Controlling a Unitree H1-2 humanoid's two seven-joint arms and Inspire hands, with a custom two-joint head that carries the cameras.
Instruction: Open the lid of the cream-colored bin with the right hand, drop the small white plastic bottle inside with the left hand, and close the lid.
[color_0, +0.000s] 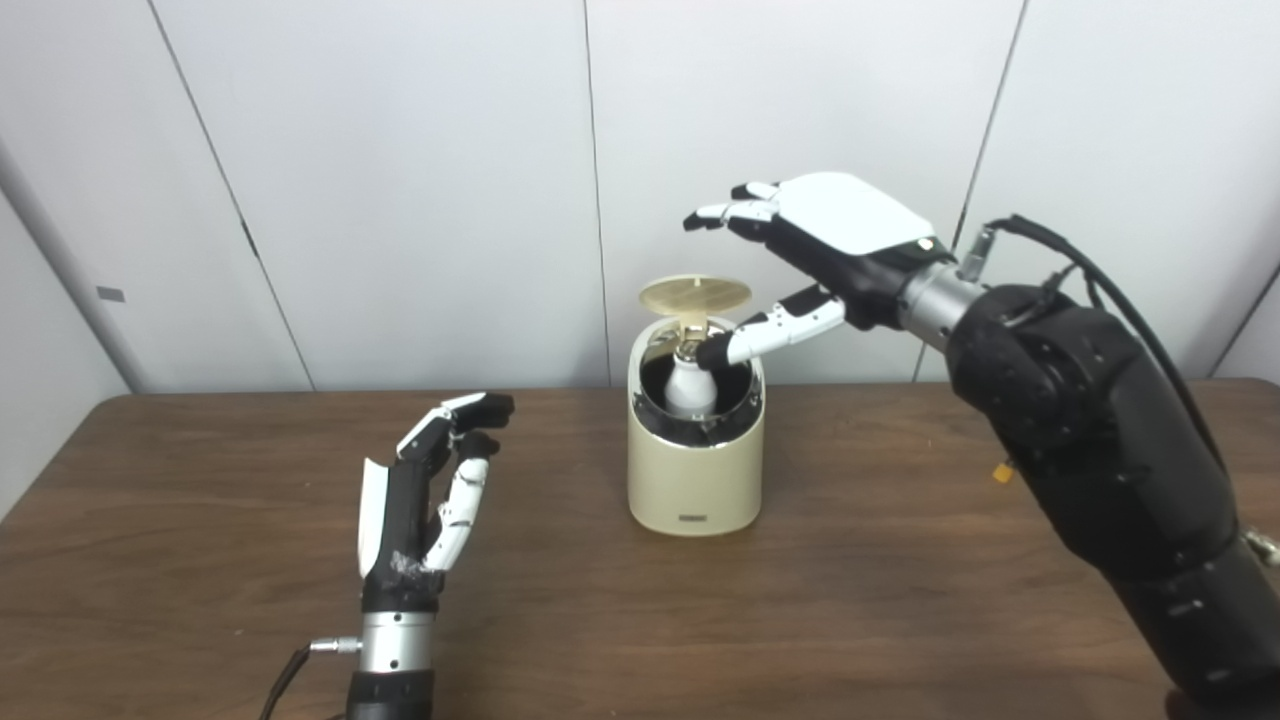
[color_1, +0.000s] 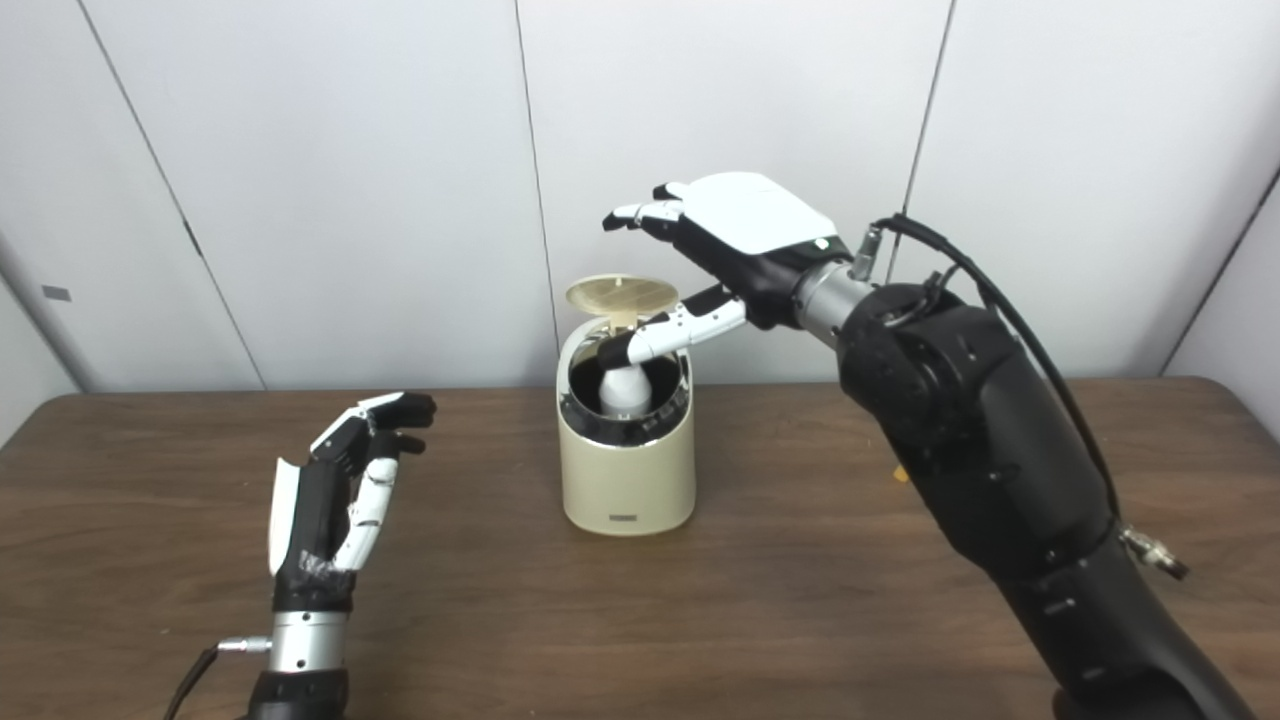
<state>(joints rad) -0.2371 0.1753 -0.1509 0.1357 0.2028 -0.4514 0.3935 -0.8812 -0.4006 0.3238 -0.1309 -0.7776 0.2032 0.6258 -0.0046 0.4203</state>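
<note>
The cream-colored bin (color_0: 695, 478) stands at the middle of the brown table, its round lid (color_0: 695, 293) swung up and open behind the mouth. The small white plastic bottle (color_0: 690, 385) stands inside the bin, its top showing in the opening. My right hand (color_0: 815, 250) hovers above and to the right of the bin, open, with its thumb reaching down to the rim near the bottle. My left hand (color_0: 430, 500) rests left of the bin, low over the table, open and holding nothing.
The wooden table (color_0: 250, 600) runs wide on both sides of the bin. White wall panels close off the back. A small orange bit (color_0: 1000, 472) lies on the table by my right forearm.
</note>
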